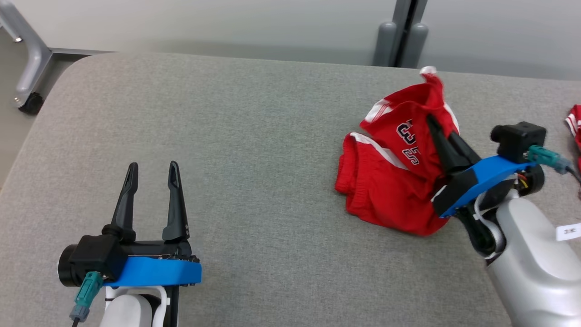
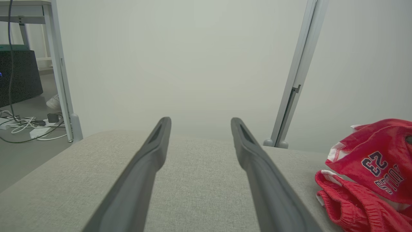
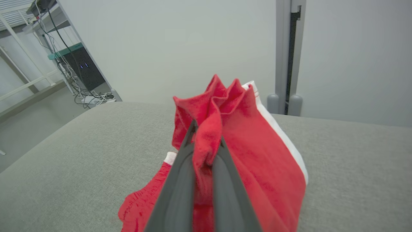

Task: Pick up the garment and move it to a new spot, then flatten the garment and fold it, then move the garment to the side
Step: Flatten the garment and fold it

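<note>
A grey fabric-covered table [image 1: 254, 150] with rounded corners carries everything. On its right part lies a crumpled red garment [image 1: 386, 190] with white trim and dark lettering. The lower folds rest on the fabric, while the upper part is drawn up into a peak. At the far right edge of the head view, apart from it, a second red-and-white cloth [image 1: 575, 125] lies on the same surface, cut off by the frame

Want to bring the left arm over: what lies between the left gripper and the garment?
Bare grey tabletop, seen in the head view, from left gripper to garment.
</note>
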